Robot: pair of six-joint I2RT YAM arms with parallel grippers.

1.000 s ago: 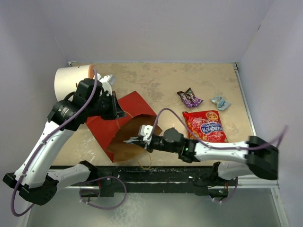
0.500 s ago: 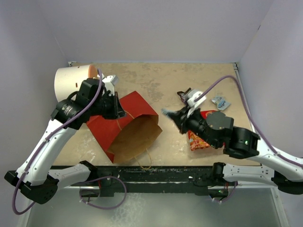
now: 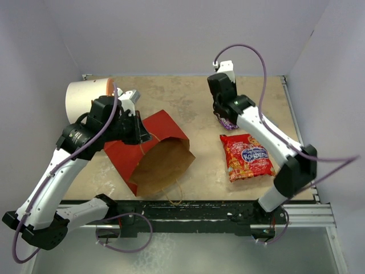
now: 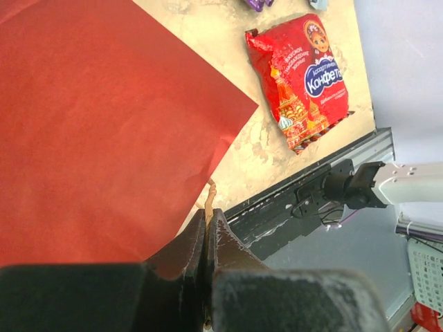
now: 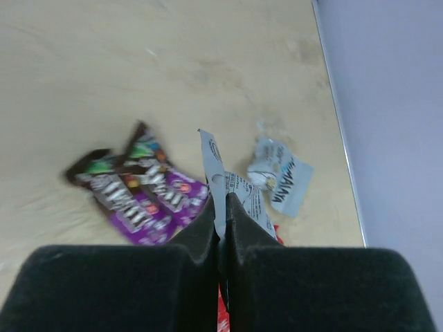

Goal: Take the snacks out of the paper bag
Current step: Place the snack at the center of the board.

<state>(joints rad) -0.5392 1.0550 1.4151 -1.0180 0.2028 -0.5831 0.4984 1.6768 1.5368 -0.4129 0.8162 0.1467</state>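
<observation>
Here the left gripper (image 4: 208,216) clenches the red paper bag (image 4: 90,124) by its handle, propping the mouth open. Well right of the bag, the right gripper (image 5: 221,207) pinches a silvery wrapper (image 5: 214,162) over the M&M's packets (image 5: 138,190), likely for release on the table.

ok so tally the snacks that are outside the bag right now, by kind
large red packet: 1
purple candy packets: 2
silvery wrappers: 2 (one on the table, one pinched in the right claw)
total: 5
</observation>
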